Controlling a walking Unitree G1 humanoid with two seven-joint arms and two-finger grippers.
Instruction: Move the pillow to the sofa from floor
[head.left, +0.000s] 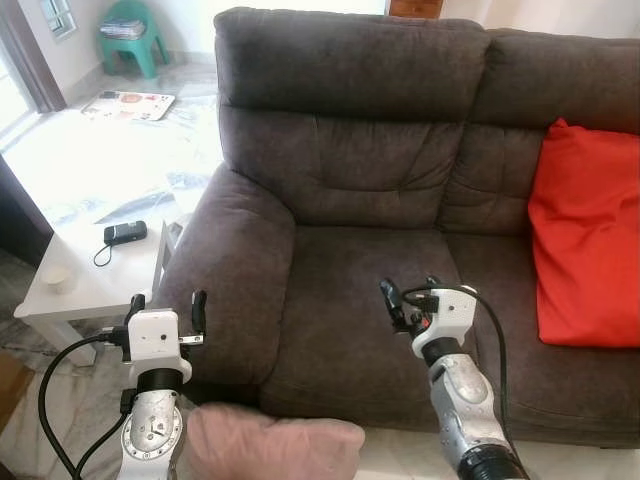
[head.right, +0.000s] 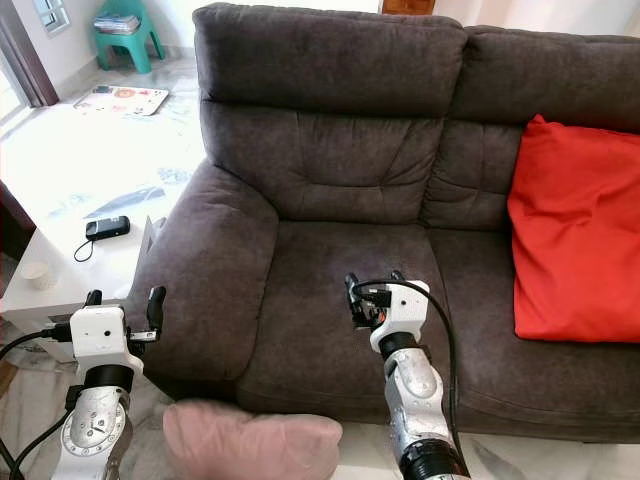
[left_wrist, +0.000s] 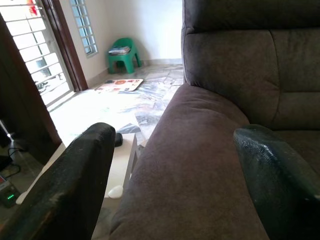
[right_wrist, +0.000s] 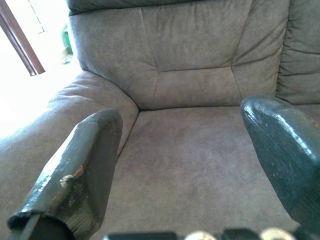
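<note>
A pale pink pillow (head.left: 270, 445) lies on the floor at the front of the dark brown sofa (head.left: 370, 170), below and between my two arms. My left gripper (head.left: 167, 305) is open in front of the sofa's left armrest (left_wrist: 195, 165), with nothing between its fingers (left_wrist: 75, 185). My right gripper (head.left: 410, 292) is open over the left seat cushion (right_wrist: 200, 160), holding nothing; its fingers (right_wrist: 85, 165) frame the seat. Both grippers are above the pillow and apart from it.
A red cushion (head.left: 585, 235) leans on the sofa's right seat. A white low table (head.left: 95, 270) with a black device (head.left: 125, 232) stands left of the armrest. A green stool (head.left: 130, 35) and a tray (head.left: 128, 104) are on the far floor.
</note>
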